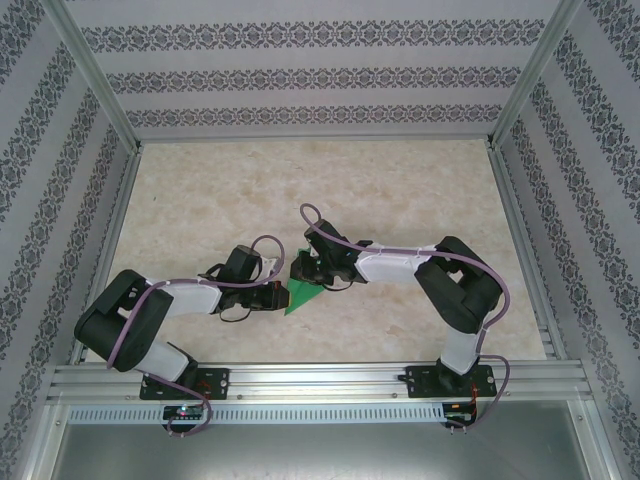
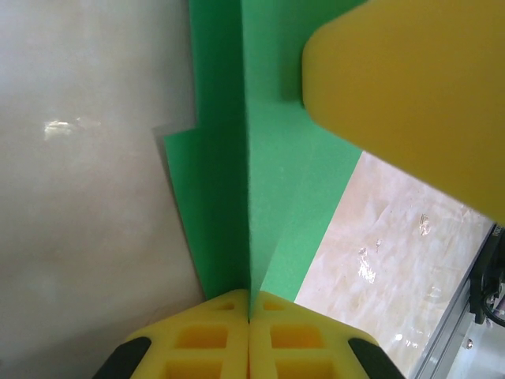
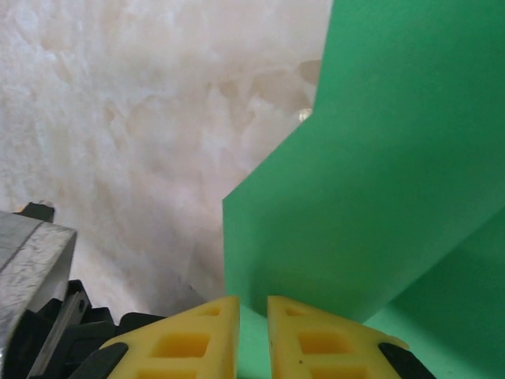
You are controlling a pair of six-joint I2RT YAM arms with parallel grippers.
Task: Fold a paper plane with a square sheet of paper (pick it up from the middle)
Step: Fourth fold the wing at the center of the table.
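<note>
Your left end effector [image 2: 249, 314] was pinched shut on the bright green, partly folded paper sheet [image 1: 300, 297] near the table [image 1: 400, 190] front. Your right end effector [image 3: 252, 316], nearly closed, was over its edge. Opposed pulling could tear it if both gripped it.

The left arm [image 1: 150, 312] and right arm [image 1: 455, 285] bend at the elbow and reach inward, wrists low, meeting in the middle. The left gripper [image 2: 248, 306] is pinched tight on the paper [image 2: 225, 205]. Just beside it, the right gripper [image 3: 252, 312] is over the same paper, with a thin gap between its fingers.
</note>
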